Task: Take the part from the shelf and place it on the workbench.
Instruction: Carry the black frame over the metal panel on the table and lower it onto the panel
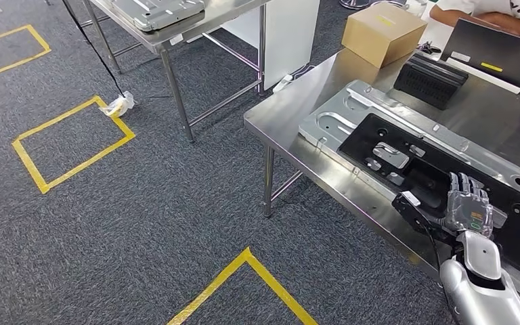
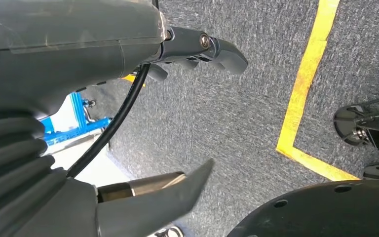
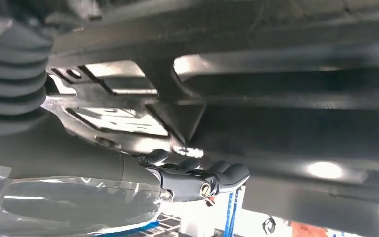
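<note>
- The black part (image 1: 440, 179) lies on a grey metal panel (image 1: 352, 112) on the workbench (image 1: 291, 108), right side.
- Right hand (image 1: 467, 203) rests on the part's near edge; grasp unclear.
- Left hand (image 2: 177, 113) hangs over the carpet (image 2: 246, 113), fingers apart, empty.

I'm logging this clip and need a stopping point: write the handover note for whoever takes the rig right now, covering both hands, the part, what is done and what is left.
Right robot hand: lies on the black part; whether it grips or only touches cannot be told.
Left robot hand: hangs over the carpet, holds nothing, fingers apart.
Part: flat on the silver plate on the steel workbench, close to the near edge.
Done: the part is on the workbench.
Left: let go if it is held, lift the right hand clear, check the part sits flat.
</note>
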Robot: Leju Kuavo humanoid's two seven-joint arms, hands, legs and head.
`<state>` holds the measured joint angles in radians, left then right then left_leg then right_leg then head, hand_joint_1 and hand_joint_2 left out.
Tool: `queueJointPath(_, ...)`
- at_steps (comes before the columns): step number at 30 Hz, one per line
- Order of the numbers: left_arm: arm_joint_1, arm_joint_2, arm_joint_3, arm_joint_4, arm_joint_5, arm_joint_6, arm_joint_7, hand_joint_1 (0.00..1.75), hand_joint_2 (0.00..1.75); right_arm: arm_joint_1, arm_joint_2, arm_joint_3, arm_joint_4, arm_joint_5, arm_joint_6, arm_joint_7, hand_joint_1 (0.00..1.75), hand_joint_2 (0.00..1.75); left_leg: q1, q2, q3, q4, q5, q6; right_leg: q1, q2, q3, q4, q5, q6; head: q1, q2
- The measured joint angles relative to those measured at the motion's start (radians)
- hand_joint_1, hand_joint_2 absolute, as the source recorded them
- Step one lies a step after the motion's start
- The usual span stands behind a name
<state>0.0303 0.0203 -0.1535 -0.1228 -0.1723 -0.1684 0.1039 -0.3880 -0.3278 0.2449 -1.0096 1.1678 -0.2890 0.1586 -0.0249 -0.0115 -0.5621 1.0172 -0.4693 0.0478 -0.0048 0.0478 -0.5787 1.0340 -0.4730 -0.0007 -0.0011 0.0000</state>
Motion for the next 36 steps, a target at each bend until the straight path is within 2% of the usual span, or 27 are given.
queueJointPath(5, 0.0, -0.005, 0.002, 0.0, 0.001, 0.005, 0.0, 0.0, 0.0, 0.023, 0.005, 0.003, -0.144, 0.074, -0.049, 0.012, 0.0, 0.0, 0.0, 0.0, 0.0, 0.0, 0.0, 0.0, 0.0, 0.0, 0.0, 0.0, 0.0, 0.0, 0.0, 0.0)
queueJointPath(12, 0.001, -0.016, 0.003, 0.0, 0.009, 0.015, -0.003, 0.0, 0.0, 0.038, 0.042, 0.05, -0.398, 0.208, -0.097, 0.026, 0.0, 0.0, 0.001, 0.0, 0.0, 0.0, 0.0, -0.001, 0.0, 0.0, 0.0, 0.0, 0.0, 0.0, 0.0, 0.0)
queueJointPath(19, 0.002, -0.022, 0.004, 0.0, 0.014, 0.02, -0.006, 0.0, 0.0, 0.044, 0.077, 0.125, -0.577, 0.26, -0.142, -0.021, 0.0, 0.0, 0.001, 0.0, 0.0, -0.001, 0.001, -0.001, 0.001, 0.0, 0.0, 0.0, 0.0, 0.0, 0.0, 0.0)
queueJointPath(24, 0.002, -0.022, 0.008, 0.0, 0.026, 0.018, -0.007, 0.0, 0.0, 0.035, 0.123, 0.234, -0.65, 0.259, -0.145, -0.082, 0.0, 0.0, 0.002, 0.0, -0.001, -0.001, 0.001, -0.001, 0.001, 0.0, 0.0, 0.0, 0.0, 0.0, 0.0, 0.0)
queueJointPath(32, 0.0, -0.016, 0.023, 0.0, 0.051, 0.007, 0.022, 0.0, 0.0, -0.01, 0.241, 0.501, -0.645, 0.209, -0.133, -0.11, 0.0, 0.0, 0.003, 0.0, 0.0, -0.001, 0.001, -0.002, 0.002, 0.0, 0.0, 0.0, -0.001, -0.001, 0.0, 0.0)
queueJointPath(36, 0.0, -0.015, 0.029, 0.0, 0.056, 0.012, 0.025, 0.0, 0.0, -0.021, 0.26, 0.596, -0.634, 0.16, -0.111, -0.114, 0.0, 0.0, 0.001, 0.0, -0.001, 0.0, 0.001, -0.002, 0.001, 0.0, 0.0, -0.001, 0.0, -0.001, 0.0, 0.0)
